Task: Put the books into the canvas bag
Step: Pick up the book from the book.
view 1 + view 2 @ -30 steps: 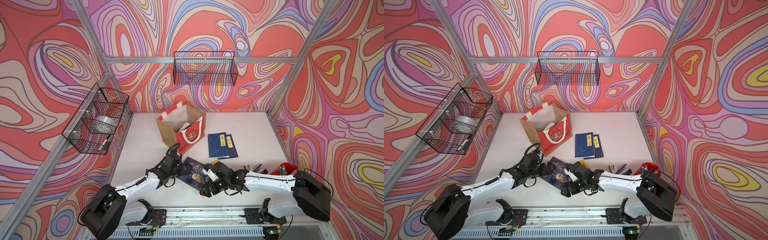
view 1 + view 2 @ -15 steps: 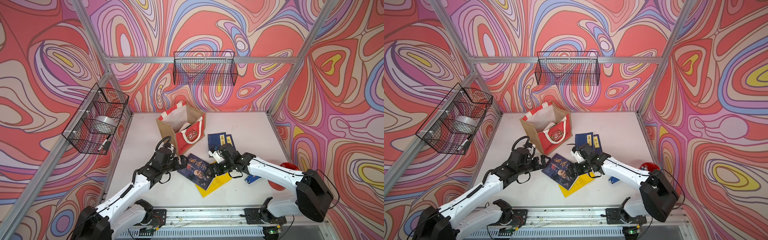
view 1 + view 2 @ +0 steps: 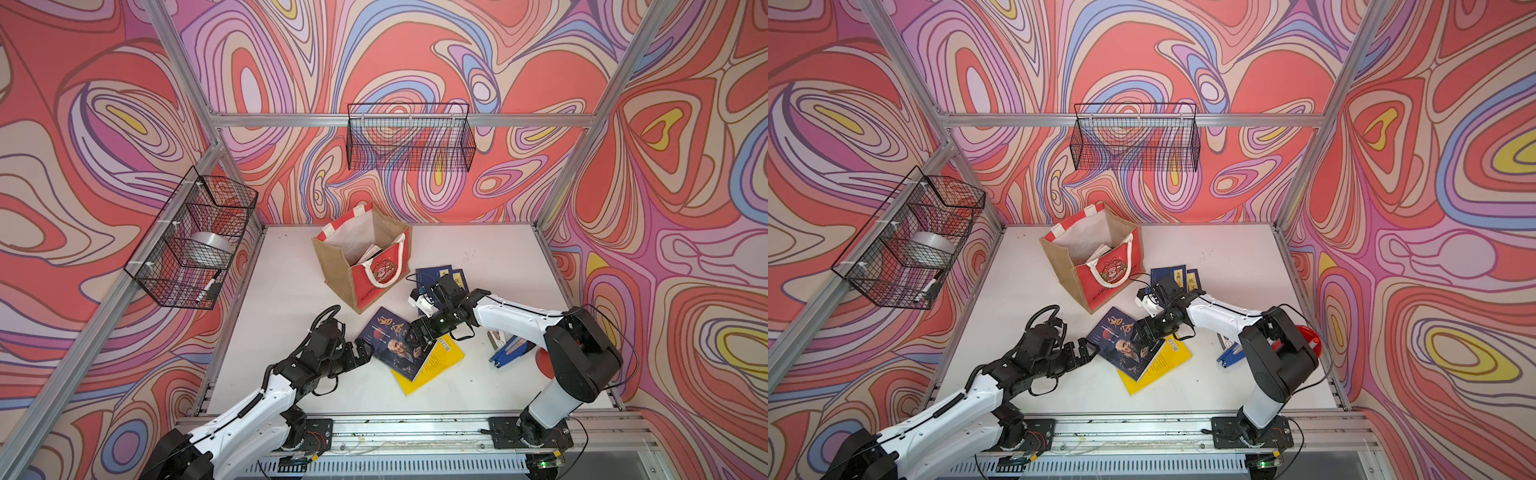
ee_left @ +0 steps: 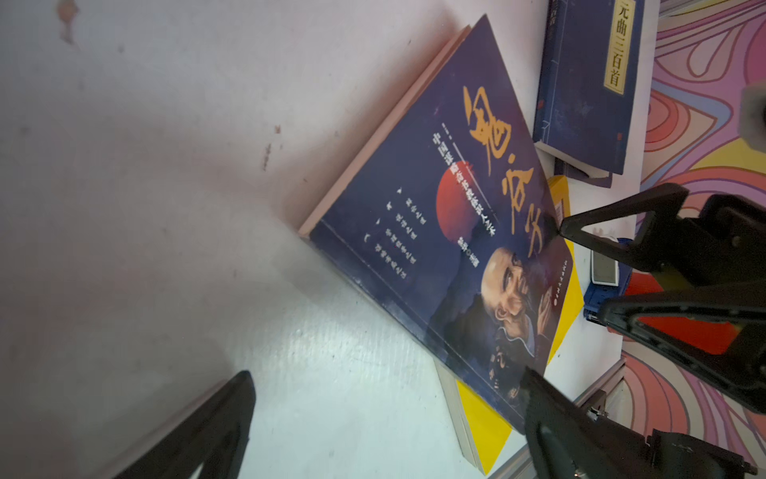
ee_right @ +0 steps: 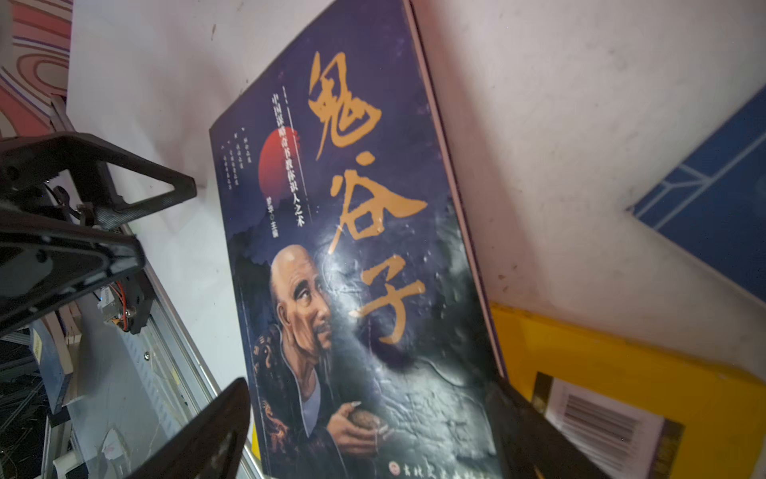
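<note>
My left pincer (image 3: 365,353): wide, holding nothing, low over the table (image 3: 291,270), just beside the near-left edge of the portrait book (image 3: 390,343).
My right pincer (image 3: 420,332): wide, holding nothing, at the other side of the portrait book; one finger tip is right at its cover in the left wrist view.
Portrait book: flat on the table between my two pincers, partly on top of the yellow book (image 3: 436,365).
Navy books (image 3: 440,276): two lie together farther back, partly under my right arm.
Canvas bag (image 3: 361,257): stands open behind the portrait book, with white pages inside.
In the way: my right arm crosses over the navy books.
Around: a blue stapler (image 3: 509,349) lies on the right, well apart from the bag; a wire basket (image 3: 409,141) hangs on the back wall; a side basket (image 3: 191,245) holds a tape roll (image 3: 208,249).
</note>
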{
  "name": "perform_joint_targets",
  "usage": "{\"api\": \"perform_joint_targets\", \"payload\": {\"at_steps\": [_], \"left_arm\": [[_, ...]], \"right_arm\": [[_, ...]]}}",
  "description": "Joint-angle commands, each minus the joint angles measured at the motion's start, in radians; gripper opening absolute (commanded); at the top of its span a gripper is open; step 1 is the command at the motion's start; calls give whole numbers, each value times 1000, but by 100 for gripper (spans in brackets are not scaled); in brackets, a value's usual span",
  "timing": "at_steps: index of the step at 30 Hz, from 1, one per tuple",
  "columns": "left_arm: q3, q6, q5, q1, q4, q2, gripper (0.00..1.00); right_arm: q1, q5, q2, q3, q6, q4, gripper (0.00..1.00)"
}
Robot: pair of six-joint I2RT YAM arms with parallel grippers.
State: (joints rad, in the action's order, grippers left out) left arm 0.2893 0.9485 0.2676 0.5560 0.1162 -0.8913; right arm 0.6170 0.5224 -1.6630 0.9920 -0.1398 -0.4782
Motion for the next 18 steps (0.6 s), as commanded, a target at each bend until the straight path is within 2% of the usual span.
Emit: {"api": "perform_joint_targets", "payload": {"at_steps": [1, 6, 10, 11, 15, 16, 18], "left_arm": [[-3, 49, 35, 12, -169, -77, 100], [30, 55, 53, 49, -302, -236, 100], [22, 84, 47, 68, -389, -300, 100], [16, 90, 37, 69, -411, -305, 96], [25, 79, 16, 70, -418, -305, 69], [30, 74, 10, 70, -409, -303, 66], [27, 73, 1, 69, -410, -302, 67]], "right_arm": [[4, 47, 13, -48, 2, 19, 89], [23, 70, 76, -115, -39, 56, 89], [40, 76, 77, -142, -58, 78, 89], [40, 62, 83, -144, -63, 81, 88], [26, -32, 135, -100, -69, 61, 91], [11, -41, 137, -81, -69, 57, 91], [-17, -51, 120, -44, -69, 55, 91]]}}
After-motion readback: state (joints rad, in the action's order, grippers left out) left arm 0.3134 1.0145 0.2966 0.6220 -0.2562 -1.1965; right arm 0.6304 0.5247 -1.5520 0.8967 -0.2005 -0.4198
